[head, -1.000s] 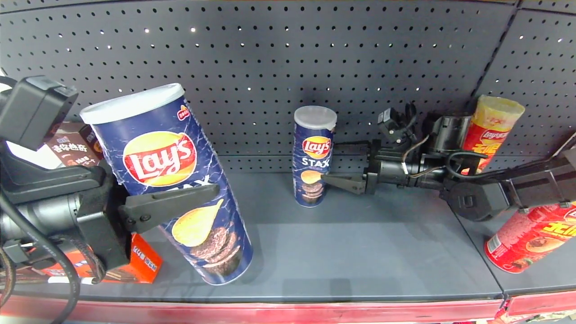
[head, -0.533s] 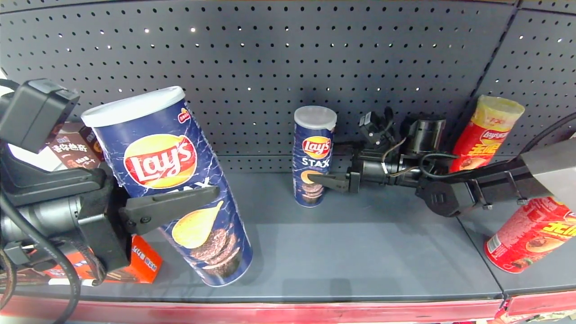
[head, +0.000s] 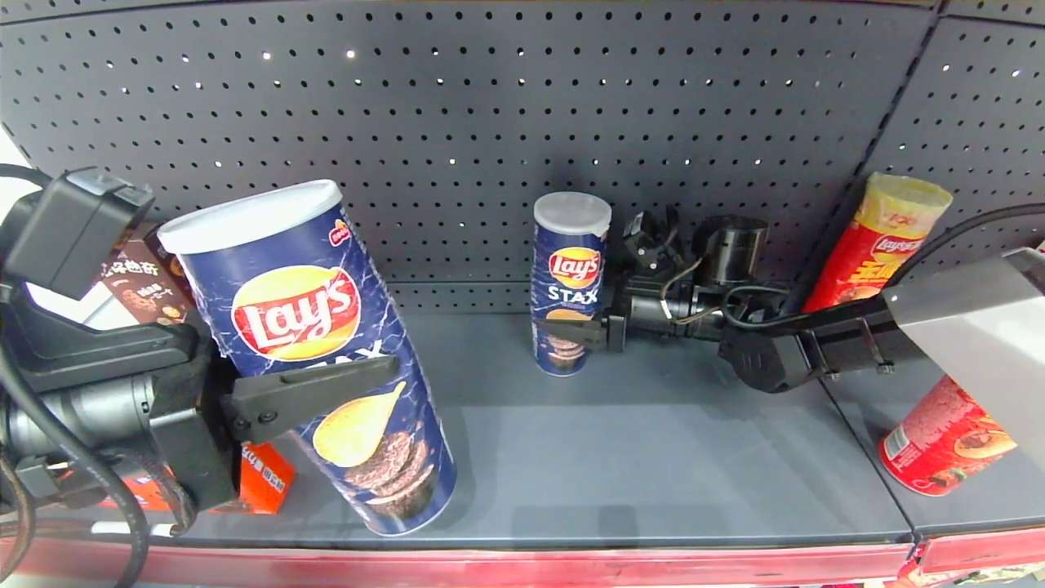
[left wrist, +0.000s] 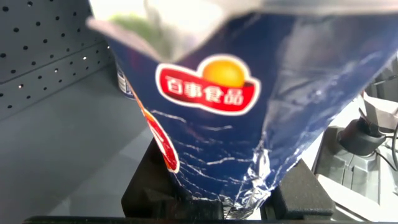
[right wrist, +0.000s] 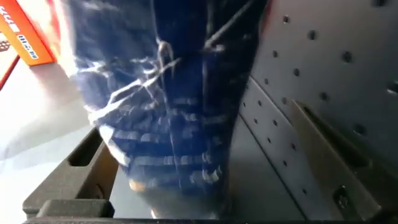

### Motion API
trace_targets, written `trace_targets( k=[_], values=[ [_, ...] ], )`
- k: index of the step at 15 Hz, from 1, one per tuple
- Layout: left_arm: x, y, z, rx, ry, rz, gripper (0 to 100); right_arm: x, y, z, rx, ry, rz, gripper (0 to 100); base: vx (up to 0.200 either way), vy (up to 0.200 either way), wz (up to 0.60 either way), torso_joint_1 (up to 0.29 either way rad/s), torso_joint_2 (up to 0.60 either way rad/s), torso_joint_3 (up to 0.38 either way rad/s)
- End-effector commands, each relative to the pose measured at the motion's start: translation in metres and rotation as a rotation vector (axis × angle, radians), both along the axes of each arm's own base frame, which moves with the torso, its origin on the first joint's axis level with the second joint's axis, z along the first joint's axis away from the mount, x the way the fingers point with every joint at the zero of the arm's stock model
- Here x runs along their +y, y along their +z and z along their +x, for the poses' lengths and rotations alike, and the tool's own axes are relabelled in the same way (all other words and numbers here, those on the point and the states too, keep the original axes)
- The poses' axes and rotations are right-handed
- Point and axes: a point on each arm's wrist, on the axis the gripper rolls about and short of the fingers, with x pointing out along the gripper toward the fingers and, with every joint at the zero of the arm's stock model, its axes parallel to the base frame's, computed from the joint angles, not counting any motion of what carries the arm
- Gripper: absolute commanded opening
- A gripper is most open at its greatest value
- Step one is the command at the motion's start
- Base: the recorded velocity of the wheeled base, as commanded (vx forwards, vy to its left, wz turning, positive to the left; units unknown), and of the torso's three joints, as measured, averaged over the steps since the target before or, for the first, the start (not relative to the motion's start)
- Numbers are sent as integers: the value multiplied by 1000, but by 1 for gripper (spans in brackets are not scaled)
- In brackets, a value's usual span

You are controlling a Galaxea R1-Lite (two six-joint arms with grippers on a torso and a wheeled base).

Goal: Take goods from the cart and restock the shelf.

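A large blue chips can (head: 318,359) with a white lid hangs tilted over the front left of the grey shelf (head: 653,457). My left gripper (head: 314,390) is shut on its middle. In the left wrist view the can (left wrist: 249,112) rises from between the black fingers (left wrist: 298,186). A second blue chips can (head: 569,282) stands upright against the pegboard at the back middle. My right gripper (head: 571,331) comes in from the right at the can's lower half, open, with one finger on either side. The right wrist view has that can (right wrist: 168,112) between the spread fingers (right wrist: 329,155).
A red and yellow can (head: 878,241) leans on the pegboard at the far right. Another red can (head: 947,437) stands upright in front of it. An orange box (head: 265,478) and a brown box (head: 139,278) sit at the left. A red lip (head: 490,563) edges the shelf front.
My right gripper has slid left along the back until its fingers flank the small blue can. The left gripper and its large can have sunk slightly lower.
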Motion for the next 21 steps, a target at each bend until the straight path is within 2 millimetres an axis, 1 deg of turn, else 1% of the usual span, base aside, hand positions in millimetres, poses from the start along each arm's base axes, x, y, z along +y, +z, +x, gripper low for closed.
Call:
trace_targets(
  k=[1, 2, 5, 9, 10, 12, 13, 14, 15, 16, 17, 18, 19, 20, 21],
  values=[
    [0, -1, -1, 2, 0, 1, 0, 6, -6, 3, 5, 13, -1, 100, 0, 0, 0, 0, 0, 0],
    [0, -1, -1, 4, 0, 1, 0, 12, -6, 0, 18, 13, 1, 0, 0, 0, 0, 0, 0, 0],
    [1, 0, 0, -5, 0, -3, 0, 15, -9, 0, 29, -18, 0, 0, 0, 0, 0, 0, 0, 0],
    [1, 0, 0, -8, 0, -5, 0, 13, 2, -8, 16, -16, 7, 0, 0, 0, 0, 0, 0, 0],
    [1, 0, 0, -8, 0, -5, 0, 8, 13, -21, 10, -13, 10, 0, 0, 0, 0, 0, 0, 0],
    [1, 0, 0, -9, 2, -5, 0, 0, 25, -43, 14, -27, 8, 0, 0, 0, 0, 0, 0, 0],
    [1, 0, 0, -8, 0, -5, 0, 0, 26, -44, 14, -27, 10, 0, 0, 0, 0, 0, 0, 0],
    [0, 0, 0, -8, -1, -5, 0, -4, 33, -64, 21, -53, 7, 0, 0, 0, 0, 0, 0, 0],
    [1, 0, -1, -10, 0, -4, 0, -7, 37, -80, 20, -53, 8, 0, 0, 0, 0, 0, 0, 0],
    [1, 0, 0, -9, 0, -4, 0, -10, 35, -98, 15, -49, 11, 0, 0, 0, 0, 0, 0, 0],
    [1, 0, -1, -9, 2, -4, 0, -11, 29, -120, 6, -36, 17, 0, 0, 0, 0, 0, 0, 0],
    [1, 0, 0, -8, 2, -3, 0, -10, 23, -135, -2, -35, 24, 0, 0, 0, 0, 0, 0, 0],
    [1, 0, 0, -8, 2, -3, 0, -8, 16, -149, -5, -35, 29, 0, 0, 0, 0, 0, 0, 0],
    [0, 0, 0, -8, 0, -3, 0, -8, 13, -154, -7, -31, 33, 0, 0, 0, 0, 0, 0, 0],
    [1, 0, 0, -8, 2, -3, 0, -6, 3, -169, 16, -22, 43, 0, 0, 0, 0, 0, 0, 0]
  ],
)
